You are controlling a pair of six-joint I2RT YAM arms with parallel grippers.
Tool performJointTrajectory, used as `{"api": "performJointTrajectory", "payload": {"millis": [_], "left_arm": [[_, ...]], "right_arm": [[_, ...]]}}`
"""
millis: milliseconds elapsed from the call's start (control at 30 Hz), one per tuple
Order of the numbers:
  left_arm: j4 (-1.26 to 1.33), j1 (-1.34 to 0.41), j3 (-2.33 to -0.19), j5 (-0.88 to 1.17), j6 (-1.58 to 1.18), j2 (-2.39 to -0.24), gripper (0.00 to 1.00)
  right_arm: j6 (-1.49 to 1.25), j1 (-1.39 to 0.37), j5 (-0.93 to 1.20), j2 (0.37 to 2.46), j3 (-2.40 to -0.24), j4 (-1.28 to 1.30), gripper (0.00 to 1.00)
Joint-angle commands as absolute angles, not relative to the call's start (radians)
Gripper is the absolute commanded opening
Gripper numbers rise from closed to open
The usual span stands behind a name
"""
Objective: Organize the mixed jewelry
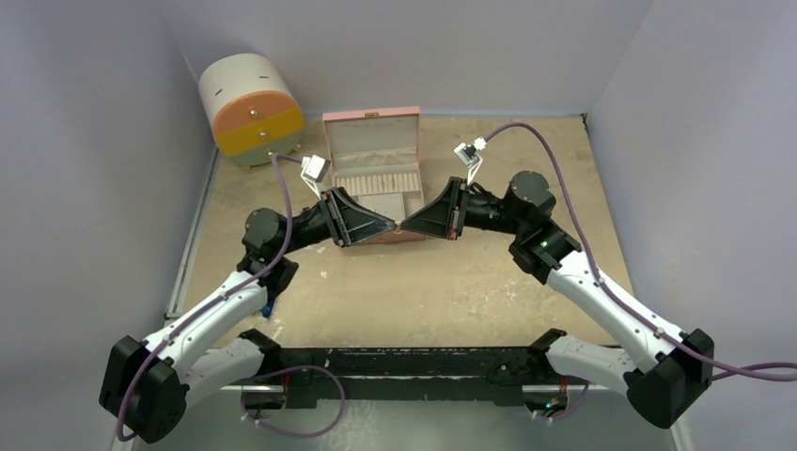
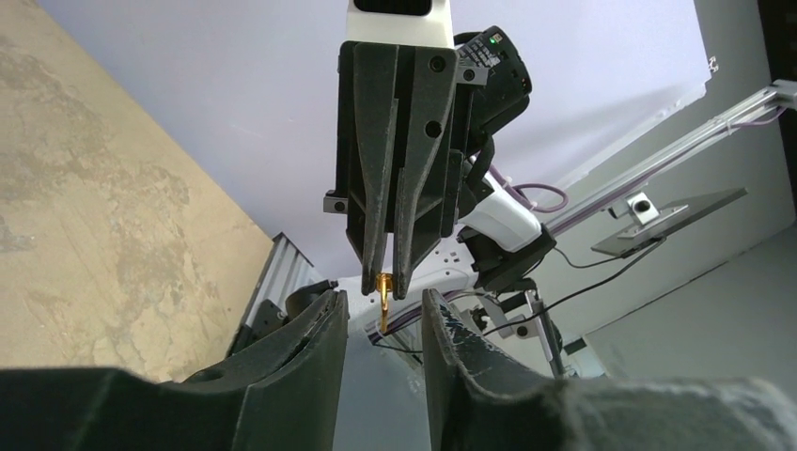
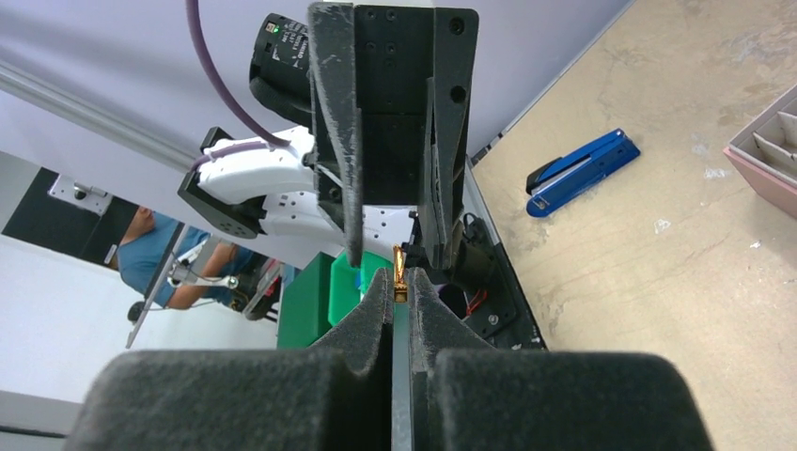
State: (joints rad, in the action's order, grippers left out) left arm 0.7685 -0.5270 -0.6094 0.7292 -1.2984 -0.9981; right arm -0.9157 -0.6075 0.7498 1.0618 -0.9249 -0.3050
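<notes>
Status: task is in progress, with one item in transit. The right pincer [image 3: 397, 282] is closed on a small gold jewelry piece [image 3: 399, 265], gripped at the fingertips. The left pincer [image 2: 380, 299] faces it tip to tip with a narrow gap, its fingers either side of the piece and seemingly not touching it. Both meet in the air above the middle of the table [image 1: 423, 291], just in front of the open pink box [image 1: 371, 120] at the far edge.

Judgement: the piece is not yet sorted, and placing it in a box compartment remains. Other jewelry is too small to locate, so the remaining count is undetermined. A blue tool [image 3: 583, 169] lies near the table's left edge.
</notes>
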Motion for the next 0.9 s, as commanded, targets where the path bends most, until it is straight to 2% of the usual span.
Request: {"api": "performJointTrajectory", "payload": {"millis": [0,167,333,433,600,867], "left_arm": [[0.680,-0.532,-0.650,0.687,-1.226,-0.938,0.38],[0.289,-0.531,-0.752,0.595,-0.983,-0.864,0.51],[-0.092,-0.531,-0.880,0.445,-0.742,-0.820,0.58],[-0.266,-0.531,-0.942,0.338,-0.632,-0.792,0.60],[-0.423,-0.531,-0.986,0.160,-0.533,-0.728,0.60],[-0.517,-0.531,-0.958,-0.019,-0.495,-0.625,0.60]], "right_arm": [[-0.878,-0.604,0.734,1.039,-0.967,-0.285,0.00],[-0.770,-0.605,0.651,1.052,-1.064,-0.117,0.00],[-0.682,-0.604,0.579,1.106,-1.159,-0.004,0.00],[-0.533,-0.609,0.413,1.168,-1.253,0.156,0.00],[-0.453,-0.613,0.192,1.259,-1.314,0.209,0.00],[-0.376,-0.646,0.001,1.454,-1.438,0.256,0.00]]}}
